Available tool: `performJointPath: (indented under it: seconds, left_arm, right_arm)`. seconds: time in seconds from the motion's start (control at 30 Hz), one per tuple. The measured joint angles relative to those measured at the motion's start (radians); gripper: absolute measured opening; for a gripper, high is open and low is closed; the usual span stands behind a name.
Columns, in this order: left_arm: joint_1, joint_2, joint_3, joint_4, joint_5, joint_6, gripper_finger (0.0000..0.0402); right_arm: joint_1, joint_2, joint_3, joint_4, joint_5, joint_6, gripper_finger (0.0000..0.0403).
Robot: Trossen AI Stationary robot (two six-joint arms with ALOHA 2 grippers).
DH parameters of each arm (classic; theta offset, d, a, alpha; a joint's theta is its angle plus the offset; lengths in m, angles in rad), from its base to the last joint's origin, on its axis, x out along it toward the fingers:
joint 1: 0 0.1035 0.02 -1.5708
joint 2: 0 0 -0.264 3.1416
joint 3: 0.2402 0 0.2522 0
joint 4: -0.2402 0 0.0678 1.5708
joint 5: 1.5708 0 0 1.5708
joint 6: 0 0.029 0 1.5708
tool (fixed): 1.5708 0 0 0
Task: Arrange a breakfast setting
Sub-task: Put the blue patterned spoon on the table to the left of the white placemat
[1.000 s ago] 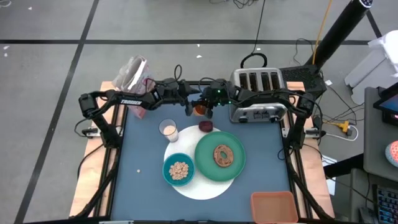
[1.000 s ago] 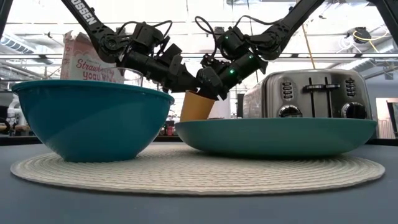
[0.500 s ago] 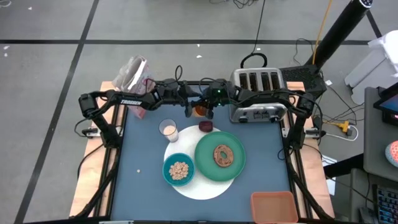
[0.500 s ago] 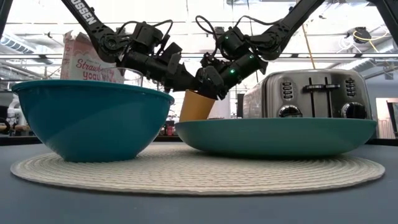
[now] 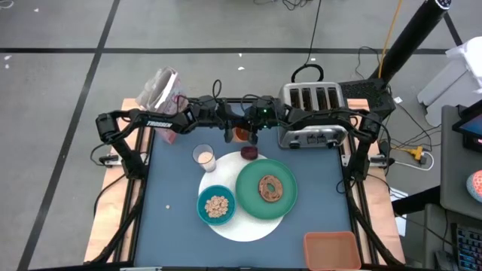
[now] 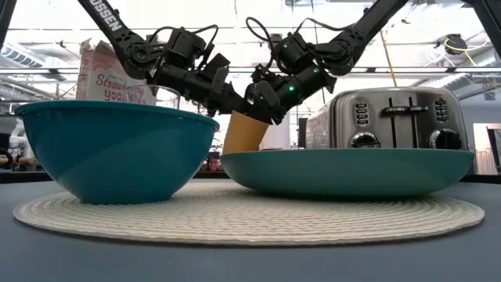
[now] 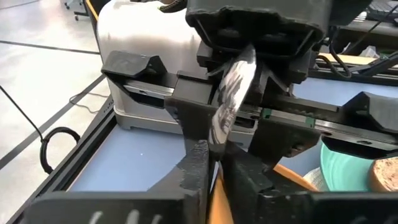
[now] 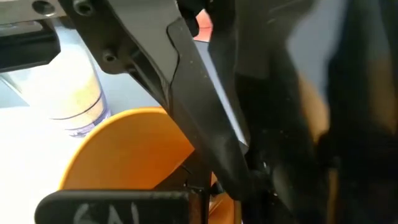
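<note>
At the far middle of the table my two grippers meet tip to tip over the orange cup (image 5: 241, 134), which hangs tilted behind the green plate (image 6: 344, 172). My left gripper (image 7: 214, 158) and my right gripper (image 6: 264, 100) are both shut on the silver spoon (image 7: 233, 87), which stands steeply between them with its bowl up. On the round white mat (image 5: 256, 226) sit the plate with the brown ring bread (image 5: 269, 187) and the teal bowl (image 5: 202, 197). The milk glass (image 5: 204, 157) and the dark-red fruit (image 5: 248, 153) stand at the mat's far edge. My left gripper pinches the spoon's narrow part (image 7: 216, 142) near the bowl between its two fingertips, coming from the table's left and slanting a little down, across the spoon. The spoon stands steeply above the cup; its lower end is hidden. My right gripper comes from the table's right, slanting down, with its fingers on either side of the spoon's upper part (image 7: 239, 74). The place of contact is mostly hidden by the spoon's bowl and the gripper's own body.
The silver toaster (image 5: 312, 113) stands close to the right of the grippers. A yoghurt bag (image 5: 160, 90) stands at the far left. An orange tray (image 5: 331, 248) lies at the near right corner. Bare blue table (image 5: 173, 226) lies left of the mat.
My left gripper has shut its fingers on the spoon, without moving from its place. My right gripper has stayed shut and in place.
</note>
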Motion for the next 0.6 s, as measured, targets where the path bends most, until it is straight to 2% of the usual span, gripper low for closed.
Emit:
performJointPath:
  seconds: [0.13, 0.2, 0.3, 0.6]
  left_arm:
    - [0.001, 0.0, 0.0, 0.001, -0.003, -0.028, 0.0019]
    - [0.004, 0.0, 0.0, 0.004, -0.008, -0.046, 0.001]
    - [0.005, 0.0, 0.001, 0.006, -0.016, -0.056, 0.0008]
    - [0.011, 0.0, 0.001, 0.008, -0.068, -0.075, 0.0005]
  right_arm:
    - [-0.001, 0.0, 0.0, -0.004, 0.013, 0.002, 0.0043]
    - [0.0, 0.0, 0.001, -0.003, 0.054, 0.029, 0.0043]
    - [0.001, 0.0, 0.002, 0.0, 0.125, 0.056, 0.0043]
    - [-0.003, 0.0, 0.002, -0.003, 0.155, 0.106, 0.0057]
